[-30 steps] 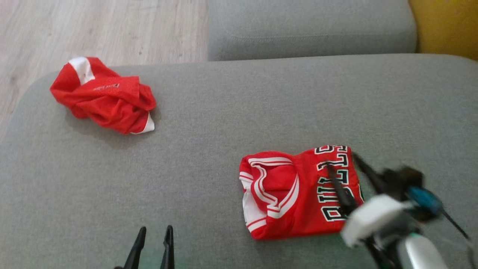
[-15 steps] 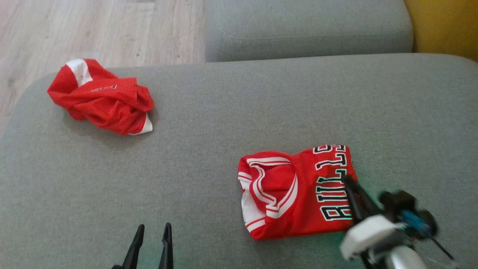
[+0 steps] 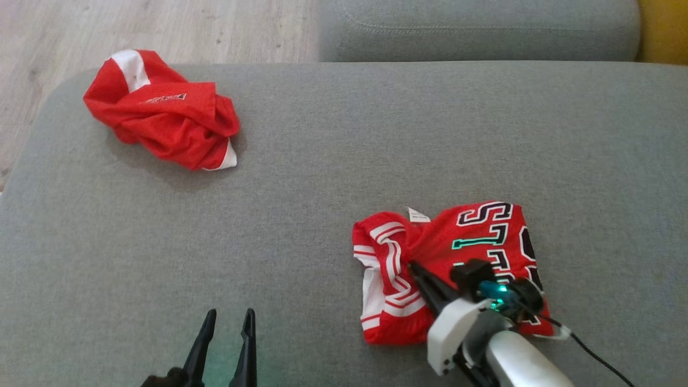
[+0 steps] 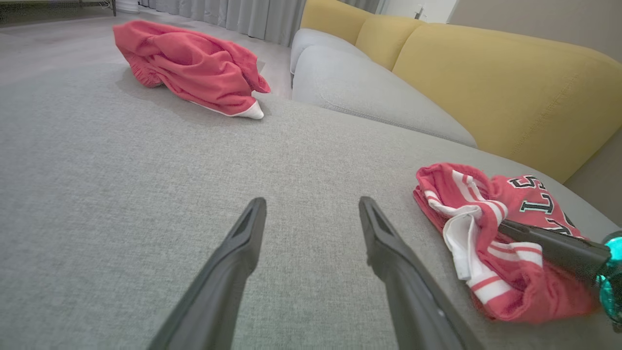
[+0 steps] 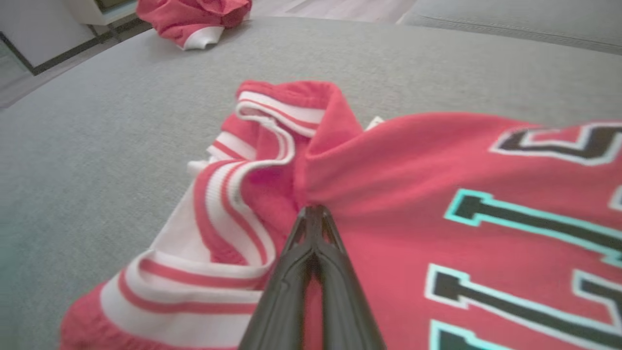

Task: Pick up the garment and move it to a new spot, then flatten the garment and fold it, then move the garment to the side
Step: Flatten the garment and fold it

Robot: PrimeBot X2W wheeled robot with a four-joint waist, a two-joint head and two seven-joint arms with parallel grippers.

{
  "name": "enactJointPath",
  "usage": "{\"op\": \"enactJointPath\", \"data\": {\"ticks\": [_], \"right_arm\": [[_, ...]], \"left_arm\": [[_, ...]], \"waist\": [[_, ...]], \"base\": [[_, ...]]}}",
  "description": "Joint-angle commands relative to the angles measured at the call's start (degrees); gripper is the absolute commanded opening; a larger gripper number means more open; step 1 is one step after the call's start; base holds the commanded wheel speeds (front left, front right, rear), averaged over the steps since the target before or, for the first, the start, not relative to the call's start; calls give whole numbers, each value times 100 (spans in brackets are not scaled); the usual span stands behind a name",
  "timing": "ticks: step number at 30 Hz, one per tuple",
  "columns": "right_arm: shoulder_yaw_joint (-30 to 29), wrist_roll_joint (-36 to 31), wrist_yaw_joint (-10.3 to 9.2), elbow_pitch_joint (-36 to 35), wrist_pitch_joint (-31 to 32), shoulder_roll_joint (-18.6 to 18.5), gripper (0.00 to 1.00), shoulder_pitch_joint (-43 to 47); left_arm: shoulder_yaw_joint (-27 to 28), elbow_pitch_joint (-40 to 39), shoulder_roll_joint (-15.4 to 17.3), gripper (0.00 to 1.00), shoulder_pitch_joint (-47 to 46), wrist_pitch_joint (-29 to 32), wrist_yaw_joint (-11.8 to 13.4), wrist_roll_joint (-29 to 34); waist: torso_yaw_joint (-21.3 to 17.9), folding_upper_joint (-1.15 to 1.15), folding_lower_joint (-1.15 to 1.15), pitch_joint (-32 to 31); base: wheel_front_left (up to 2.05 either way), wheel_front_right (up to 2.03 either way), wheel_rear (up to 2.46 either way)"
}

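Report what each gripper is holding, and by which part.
Right gripper: shut on the folded red jersey, pinching bunched fabric beside its striped neckline. Left gripper: open, holding nothing.

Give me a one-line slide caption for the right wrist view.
Right gripper pinched shut on the folded red jersey on a grey sofa cushion, a crumpled red garment beyond.

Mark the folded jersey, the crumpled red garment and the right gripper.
folded jersey (image 3: 438, 242), head view, red fabric beside the lettering.
crumpled red garment (image 3: 166, 118), head view, middle of the heap.
right gripper (image 5: 314, 210), right wrist view, shut fingertips pinching the jersey.
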Motion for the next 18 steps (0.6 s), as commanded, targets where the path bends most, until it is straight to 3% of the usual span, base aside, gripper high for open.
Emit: {"op": "enactJointPath", "data": {"ticks": [1,13,18], "right_arm": [[231,29,-4,-97,-16,-7,0,-297],[1286,470,-4,-89,92,-6,0,-445],[1601,1038,-4,-186,0,-6,0,-504]], "left_arm": [[116,-131,-35,100,-221,-55,-31,47],[90,-52,-35,100,-233,-55,-62,84],[64,-2,-35,100,-187,-55,-68,85]], "waist": [[36,0,-1,13],[191,0,-1,-57],[184,0,-1,-199]], "base": [[0,0,0],[0,0,0],[0,0,0]]}}
